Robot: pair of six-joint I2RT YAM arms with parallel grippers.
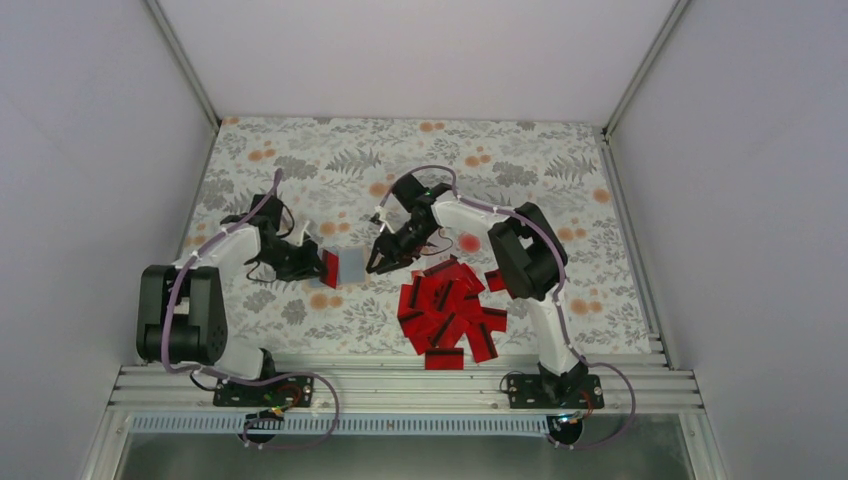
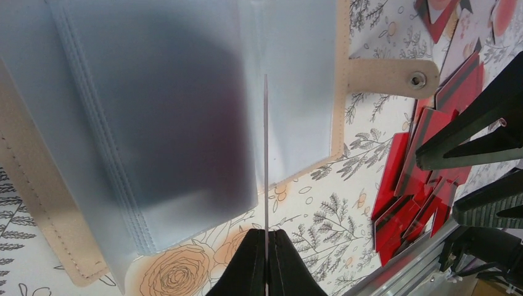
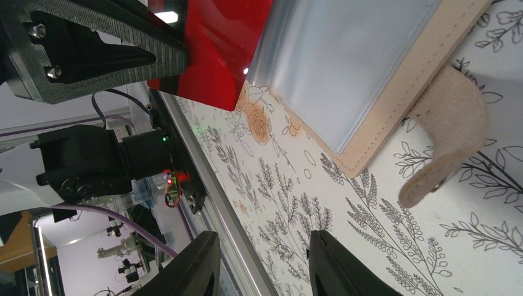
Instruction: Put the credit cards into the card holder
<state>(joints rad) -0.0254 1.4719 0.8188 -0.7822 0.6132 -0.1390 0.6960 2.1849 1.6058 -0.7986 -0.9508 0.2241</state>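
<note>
Over the flowered cloth point(image 1: 330, 160), in the top view, the left gripper point(image 1: 316, 266) pinches one red card point(image 1: 329, 268) against the 9 o'clock side of the card holder point(image 1: 352, 265). The right gripper point(image 1: 380, 260) sits at the holder's 3 o'clock; its jaws are too small to judge here. The loose credit cards point(image 1: 450, 312) lie heaped at the holder's 4 o'clock.

From the left wrist, the left gripper point(image 2: 266, 240) is clamped on the red card point(image 2: 266, 154), seen edge-on. The card's far end lies among the clear sleeves of the card holder point(image 2: 154, 123); whether it is inside one I cannot tell. The snap strap point(image 2: 395, 77) points to 3 o'clock, above the credit cards point(image 2: 413, 179).

From the right wrist, the right gripper point(image 3: 264, 250) stands parted, with only cloth between its fingers. The card holder point(image 3: 370, 74) lies at 1 o'clock. At 11 o'clock the left gripper point(image 3: 166, 58) grasps the red card point(image 3: 216, 49).
</note>
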